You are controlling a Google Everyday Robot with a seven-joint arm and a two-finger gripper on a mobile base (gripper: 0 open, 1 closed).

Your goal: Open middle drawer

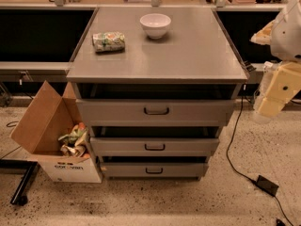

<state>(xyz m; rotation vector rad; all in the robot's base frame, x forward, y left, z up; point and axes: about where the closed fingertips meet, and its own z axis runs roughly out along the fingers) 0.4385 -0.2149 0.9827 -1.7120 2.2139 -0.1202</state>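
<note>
The grey cabinet (155,60) has three drawers stacked in its front. The middle drawer (188,146) has a low flat grey front with a small dark loop handle (154,147) at its centre. Above it is the taller-fronted top drawer (197,111), below it the low bottom drawer (183,170). A dark gap shows above each drawer front. My gripper (272,102), cream-yellow at the end of the white arm (289,29), hangs at the right edge of the view. It is beside the cabinet's right side at a height above the cabinet top, well away from the handle and touching nothing.
A white bowl (155,25) and a drink can lie on the cabinet top. An open cardboard box (47,126) holding bags stands on the floor at the cabinet's left. A black cable with a power brick (266,184) runs across the floor on the right. A black stand foot (21,187) is at far left.
</note>
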